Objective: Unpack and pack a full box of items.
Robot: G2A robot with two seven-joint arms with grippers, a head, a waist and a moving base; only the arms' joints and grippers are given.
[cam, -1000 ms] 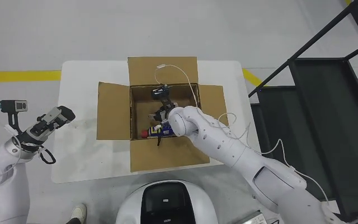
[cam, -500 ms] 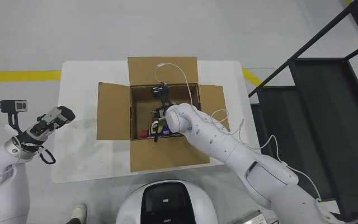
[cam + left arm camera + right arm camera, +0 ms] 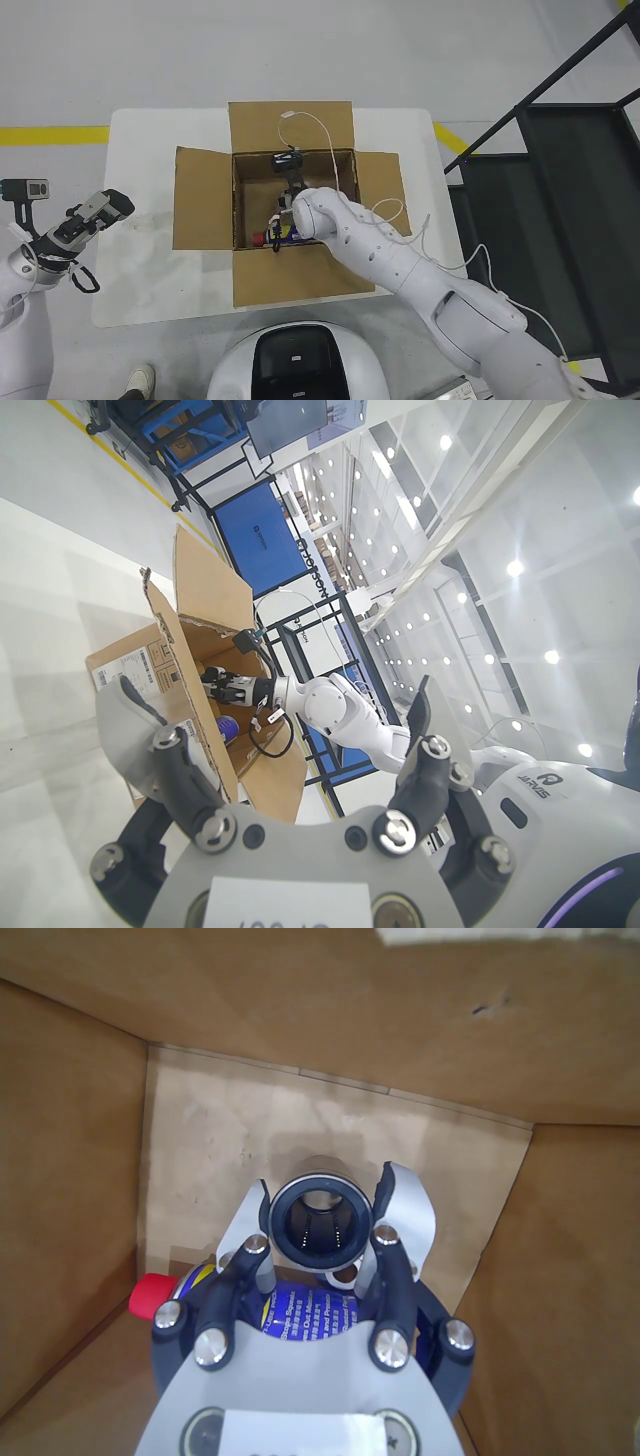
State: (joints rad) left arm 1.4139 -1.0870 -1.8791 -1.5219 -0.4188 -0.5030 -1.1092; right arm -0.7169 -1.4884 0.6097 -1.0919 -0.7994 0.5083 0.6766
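Note:
An open cardboard box stands in the middle of the white table. My right gripper is down inside it, shut on a metal cylinder bearing with a black-rimmed bore, one finger on each side. Below the gripper a blue spray can with a red cap lies on the box floor near a corner. The top view shows the right gripper within the box opening. My left gripper hangs open and empty off the table's left edge, its fingers spread wide.
All four box flaps are folded outward. A white cable loops over the far flap. A small silver ring lies beside the can. A black stair railing stands to the table's right.
My right arm has shifted slightly left over the box, covering more of the spray can. The left arm has stayed still.

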